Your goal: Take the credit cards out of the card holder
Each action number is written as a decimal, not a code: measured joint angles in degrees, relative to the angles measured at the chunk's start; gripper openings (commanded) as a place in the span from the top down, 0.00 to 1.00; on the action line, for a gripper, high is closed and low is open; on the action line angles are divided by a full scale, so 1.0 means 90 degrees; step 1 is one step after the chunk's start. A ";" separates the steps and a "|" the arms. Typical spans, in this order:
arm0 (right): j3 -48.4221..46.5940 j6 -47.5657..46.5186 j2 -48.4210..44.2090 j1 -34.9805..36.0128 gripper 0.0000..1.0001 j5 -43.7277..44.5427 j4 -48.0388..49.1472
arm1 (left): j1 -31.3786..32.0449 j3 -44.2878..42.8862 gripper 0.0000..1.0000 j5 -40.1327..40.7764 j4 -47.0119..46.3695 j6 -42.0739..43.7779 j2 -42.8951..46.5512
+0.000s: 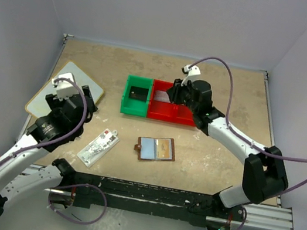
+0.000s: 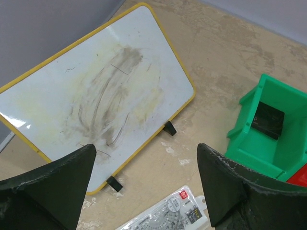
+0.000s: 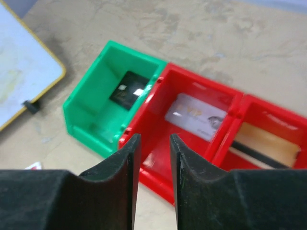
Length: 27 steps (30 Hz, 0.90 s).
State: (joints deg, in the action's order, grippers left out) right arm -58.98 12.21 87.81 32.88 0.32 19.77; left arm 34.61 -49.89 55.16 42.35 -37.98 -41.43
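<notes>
Two empty pincers — left pincer spread wide, right pincer barely parted; the card holder lies lower in frame, nearer the right one (long axis left-right).

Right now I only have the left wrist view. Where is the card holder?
Observer: The card holder lies opened flat on the table, nearer the arm bases than the red bin.
Operator: Anything left inside it?
Observer: One pocket seems to hold an orange-tan card; the other looks pale blue.
Operator: And the other arm?
Observer: The right arm reaches over the red bin; its jaws stand slightly apart, nothing between them.
</notes>
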 measured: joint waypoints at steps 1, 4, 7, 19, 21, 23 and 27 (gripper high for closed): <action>0.0075 0.0148 -0.0063 -0.0066 0.74 -0.0177 -0.0075 | 0.0000 0.0000 0.17 -0.0058 -0.0007 0.0017 -0.0080; -0.0136 0.0321 0.0119 -0.0044 0.83 -0.0716 -0.0423 | 0.0000 0.0000 0.17 -0.0095 -0.0015 0.0022 -0.0238; -0.0877 0.0410 0.0750 0.0112 0.84 -0.1027 -0.0882 | 0.0000 0.0000 0.17 -0.0073 -0.0015 0.0019 -0.0328; -0.0967 0.1484 0.1122 0.0617 0.72 -0.0430 -0.1576 | -0.0002 0.0078 0.17 -0.0607 -0.0333 0.0282 -0.0634; -0.0423 0.1756 0.0631 0.0639 0.69 -0.0308 -0.1583 | -0.0007 0.0117 0.18 -0.1129 -0.0515 0.0432 -0.0838; 0.0262 0.2096 -0.0010 0.0641 0.64 -0.0189 -0.1564 | -0.0010 0.0148 0.19 -0.1887 -0.0818 0.0631 -0.1146; 0.1569 0.2805 -0.1263 0.0636 0.54 -0.0019 -0.1562 | 0.0039 0.0204 0.19 -0.3439 -0.1506 0.0838 -0.1809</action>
State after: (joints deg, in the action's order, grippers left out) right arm -44.86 37.45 76.44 38.61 0.14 5.72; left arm 34.96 -48.05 24.21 28.80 -30.44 -57.71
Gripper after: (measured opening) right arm 0.395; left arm 0.815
